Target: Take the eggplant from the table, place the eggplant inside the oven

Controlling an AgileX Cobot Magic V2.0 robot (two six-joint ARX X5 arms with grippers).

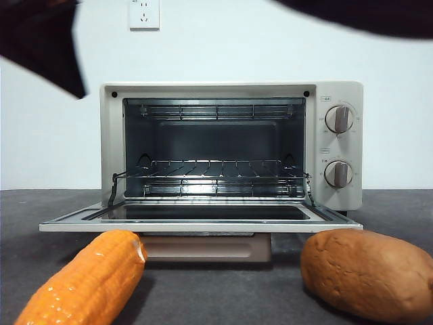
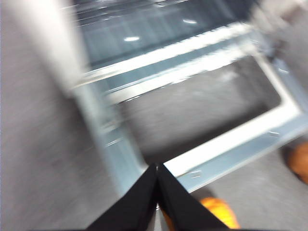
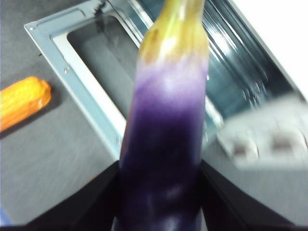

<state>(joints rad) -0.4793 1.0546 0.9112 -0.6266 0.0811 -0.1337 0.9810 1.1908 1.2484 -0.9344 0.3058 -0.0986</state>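
The eggplant (image 3: 166,144), glossy dark purple fading to a yellowish stem end, shows best in the right wrist view. My right gripper (image 3: 161,192) is shut on it, a black jaw on each side, and holds it in the air above the oven's (image 3: 72,53) lowered door. The cream-white oven (image 1: 338,95) stands on the table (image 1: 216,291) with its door folded down flat and its wire rack bare. My left gripper (image 2: 157,168) is shut on nothing and hovers over the door's (image 2: 231,139) corner. The front view shows only part of the eggplant.
An orange corn cob (image 1: 88,281) lies at the front left of the door, also in the right wrist view (image 3: 21,101). A brown potato (image 1: 369,271) sits at the front right. The dark shapes (image 1: 40,40) of my left gripper and the eggplant fill the front view's top corners.
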